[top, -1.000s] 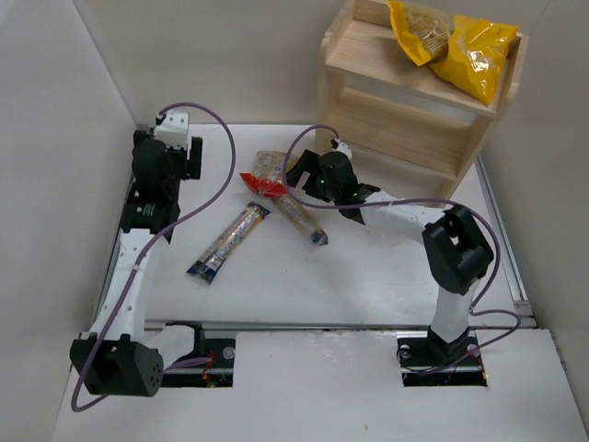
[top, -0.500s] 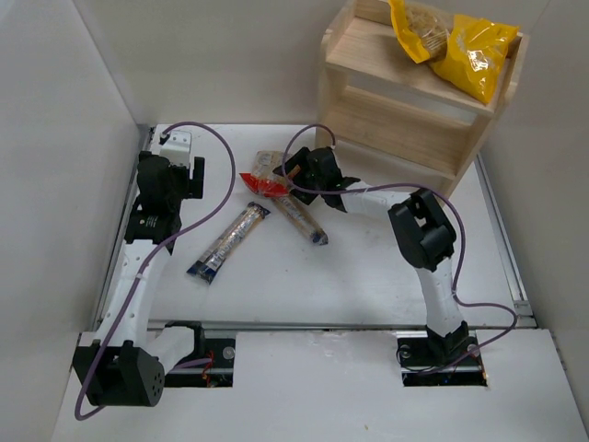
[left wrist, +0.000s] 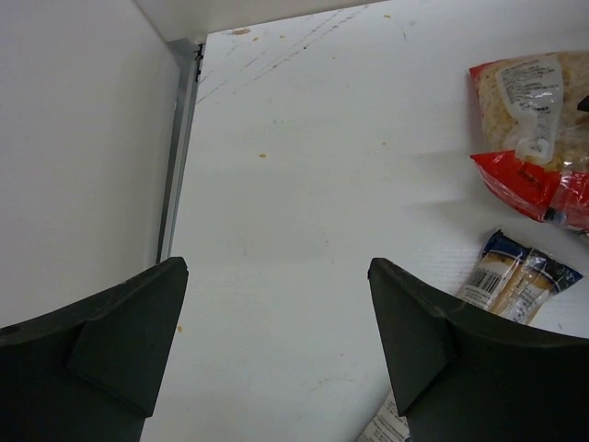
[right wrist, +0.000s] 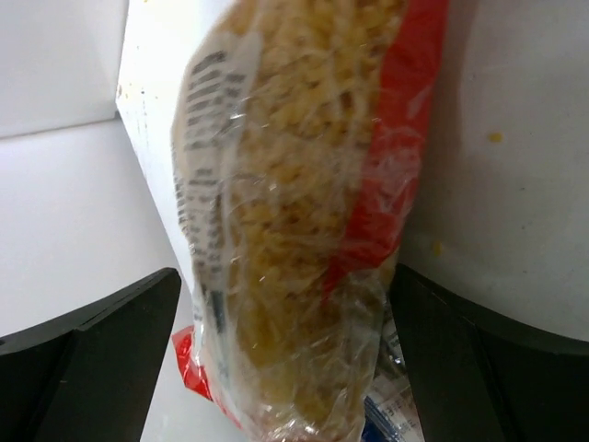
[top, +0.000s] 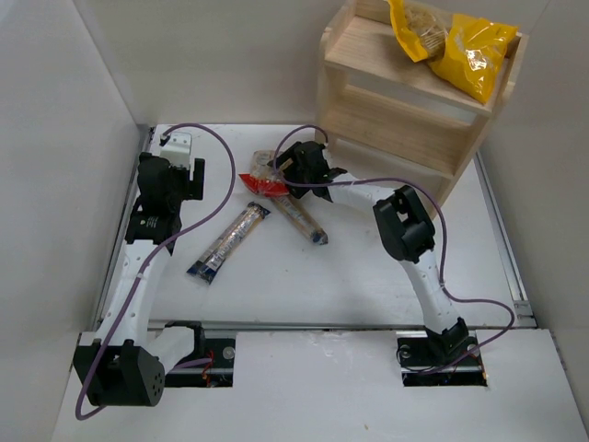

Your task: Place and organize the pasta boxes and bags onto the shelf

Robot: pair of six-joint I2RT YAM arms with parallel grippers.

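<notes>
The red bag with clear window (top: 261, 183) lies on the table left of the pale wood shelf (top: 396, 120). My right gripper (top: 283, 168) is open around it. In the right wrist view the red bag (right wrist: 304, 184) fills the gap of the right gripper (right wrist: 285, 276), whose jaws stand wide on each side. Two slim dark-blue spaghetti packs (top: 227, 241) (top: 303, 219) lie on the table. A crinkly yellow bag (top: 474, 57) lies on the shelf's top tier beside another yellow pack (top: 419, 28). My left gripper (top: 170, 180) (left wrist: 276, 267) is open and empty, left of the packs.
White walls close in on the left, the back and the right. The shelf's lower tier (top: 405, 157) faces the table. The left wrist view shows the red bag (left wrist: 534, 138) and one spaghetti pack end (left wrist: 515, 281) to its right, and a metal rail (left wrist: 179, 147) along the wall.
My right arm has reached left across the table and brought its open jaws around the red bag. The left arm came down a little at first, then stayed still.
</notes>
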